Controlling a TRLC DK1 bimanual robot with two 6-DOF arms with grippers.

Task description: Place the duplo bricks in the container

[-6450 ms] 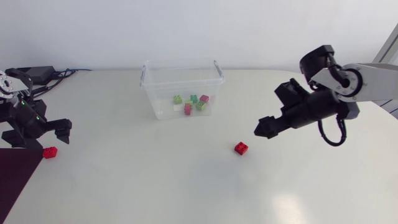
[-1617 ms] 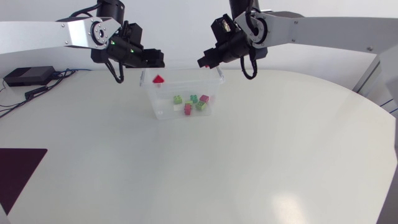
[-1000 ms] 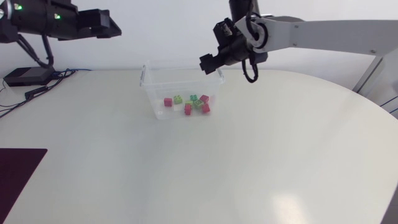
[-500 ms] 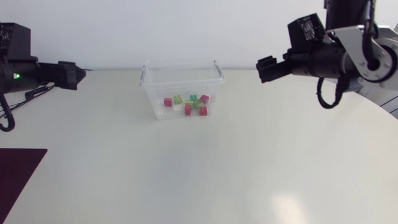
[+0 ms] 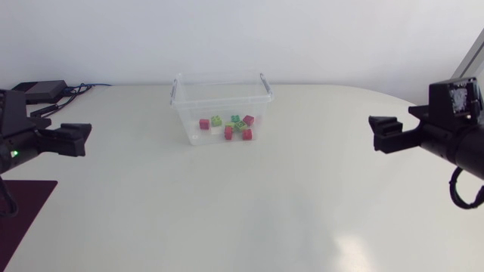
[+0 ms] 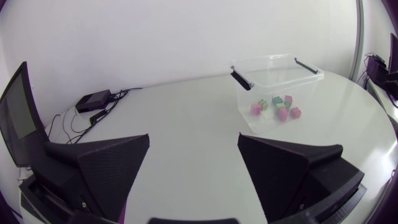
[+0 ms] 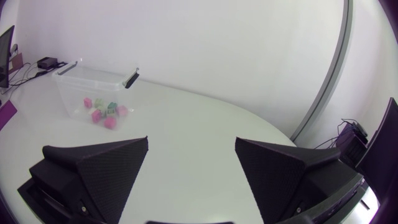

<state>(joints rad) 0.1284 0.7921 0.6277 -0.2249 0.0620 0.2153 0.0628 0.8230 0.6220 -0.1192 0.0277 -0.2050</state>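
- Clear plastic container with dark clip handles [image 5: 185,113] stands upright toward the far side of the pale tabletop [image 5: 242,204], roughly midway between the two arms.
- Small red, pink, green and whitish duplo bricks [image 5: 235,126] lie in a loose cluster on the container's floor. They are too small to count surely, perhaps seven or eight.
- Left tool [image 6: 194,140] hangs by the tabletop's left side, well apart from the container and pointing across toward it. Its wedge fingers are spread wide with nothing between them.
- Right tool [image 7: 191,142] is likewise out at the right side, well apart from the container, with its fingers parted and nothing held.
- Every brick I can find in the three views lies inside the container, and neither tool carries one, so I judge the placing step done and the task at or very near its end.
- The next move seems to call for little: a look for any stray brick that these views miss, then parking both arms.
- If a stray brick does turn up, the nearer arm would need to come down with its fingers astride the brick and close on two opposite faces. It would then lift the brick over the rim and release it above the cluster.
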